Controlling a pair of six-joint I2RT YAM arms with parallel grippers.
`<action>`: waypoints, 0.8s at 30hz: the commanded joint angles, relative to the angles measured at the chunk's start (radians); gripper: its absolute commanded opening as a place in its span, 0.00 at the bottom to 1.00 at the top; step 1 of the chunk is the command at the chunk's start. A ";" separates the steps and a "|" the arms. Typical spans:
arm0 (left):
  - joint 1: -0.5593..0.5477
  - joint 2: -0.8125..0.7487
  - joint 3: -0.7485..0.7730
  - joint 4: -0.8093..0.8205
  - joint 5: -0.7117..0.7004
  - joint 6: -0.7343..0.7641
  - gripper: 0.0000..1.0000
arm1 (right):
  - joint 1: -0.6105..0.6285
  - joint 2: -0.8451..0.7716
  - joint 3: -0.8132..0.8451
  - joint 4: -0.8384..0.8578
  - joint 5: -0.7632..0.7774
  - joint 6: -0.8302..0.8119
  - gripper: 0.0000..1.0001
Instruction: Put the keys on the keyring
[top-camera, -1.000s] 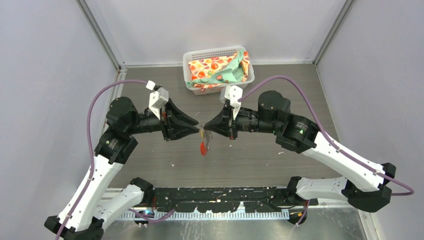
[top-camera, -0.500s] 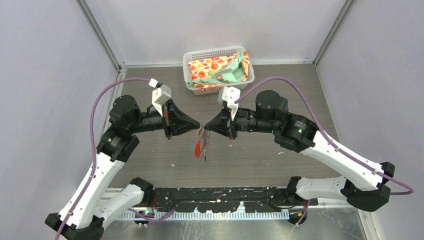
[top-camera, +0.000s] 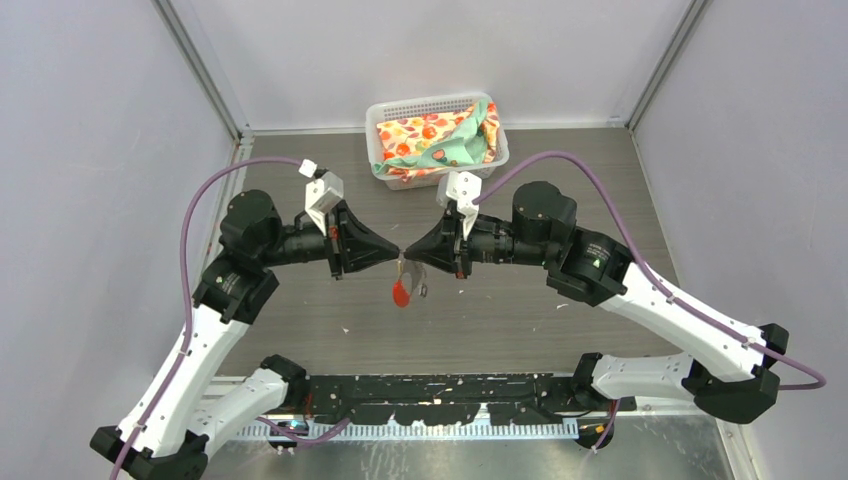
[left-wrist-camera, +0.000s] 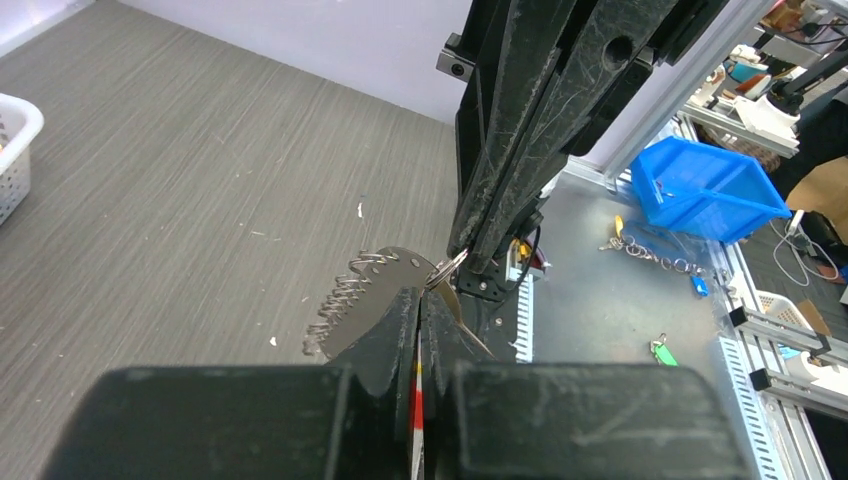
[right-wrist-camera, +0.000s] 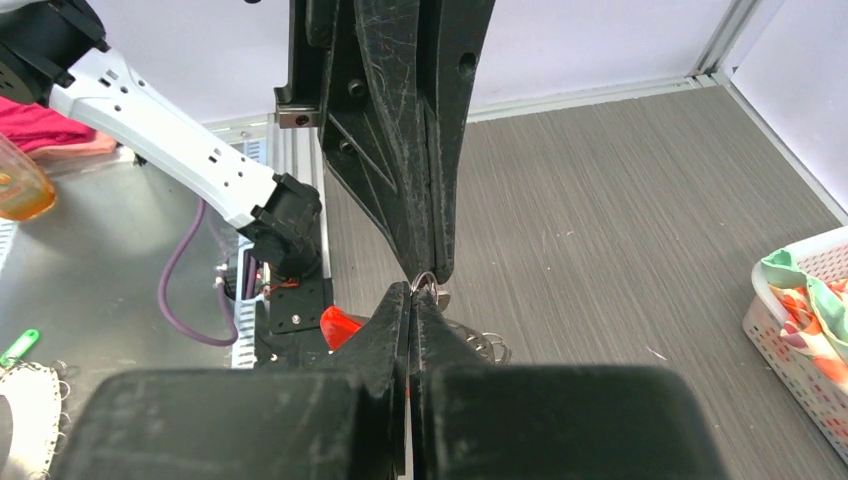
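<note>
Above the middle of the table my left gripper (top-camera: 396, 253) and right gripper (top-camera: 407, 256) meet tip to tip, both shut. The keyring hangs under that meeting point, with its red tag (top-camera: 400, 293) and silver loops (top-camera: 422, 288). In the left wrist view its curved silver plate with the loops (left-wrist-camera: 372, 288) sticks out past my left gripper (left-wrist-camera: 420, 297), and a small silver ring (left-wrist-camera: 447, 268) sits in the right arm's tips. The right wrist view shows that ring (right-wrist-camera: 424, 279) at my right gripper (right-wrist-camera: 412, 298), with the tag (right-wrist-camera: 338, 325) below. The keys cannot be made out.
A white basket (top-camera: 430, 102) with patterned cloth stands at the back of the table, behind the grippers. Grey walls close the left, right and back sides. The arm bases and a black rail run along the near edge. A blue bin (left-wrist-camera: 705, 185) lies off the table.
My left gripper has closed its jaws at the right gripper's tip. The hanging tag and loops swung and now hang a little higher. Both arms shifted only slightly.
</note>
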 joint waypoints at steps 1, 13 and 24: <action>0.003 -0.002 -0.013 0.020 0.010 0.014 0.05 | 0.000 -0.050 -0.011 0.208 -0.040 0.058 0.01; 0.003 -0.076 0.049 -0.053 0.079 0.210 0.58 | -0.001 -0.100 -0.102 0.286 0.005 0.103 0.01; 0.003 -0.064 0.065 0.060 0.138 0.252 0.58 | -0.001 -0.059 -0.066 0.244 -0.076 0.125 0.01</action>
